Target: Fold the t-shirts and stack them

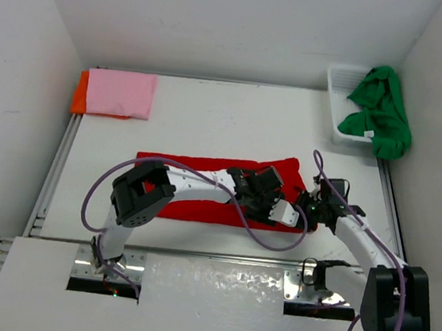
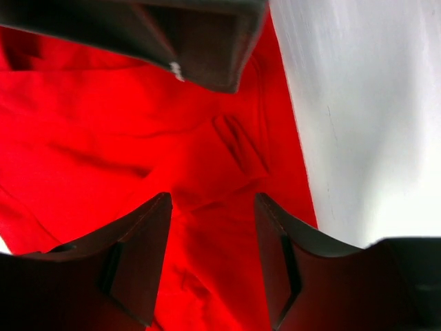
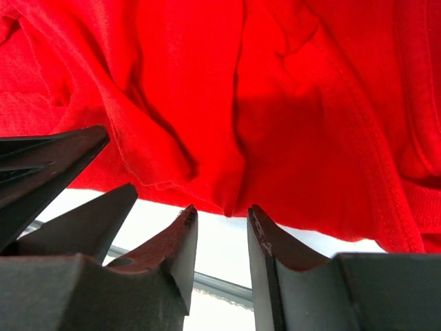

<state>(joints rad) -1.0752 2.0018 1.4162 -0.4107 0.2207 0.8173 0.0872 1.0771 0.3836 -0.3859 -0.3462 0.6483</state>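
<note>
The red t-shirt (image 1: 202,187) lies folded into a long strip across the middle of the table. My left gripper (image 1: 268,204) hangs open over its right end; red cloth (image 2: 207,158) fills the left wrist view between the spread jaws. My right gripper (image 1: 305,213) is open at the shirt's right near edge, with the hem (image 3: 227,200) just ahead of its fingertips (image 3: 258,221). The pink t-shirt (image 1: 120,93) lies folded on the orange t-shirt (image 1: 78,93) at the back left. The green t-shirt (image 1: 383,108) hangs crumpled over the basket.
A white mesh basket (image 1: 341,91) stands at the back right corner. White walls close the left, back and right sides. A metal rail (image 1: 52,178) runs along the table's left edge. Purple cables loop from both arms above the table's near part.
</note>
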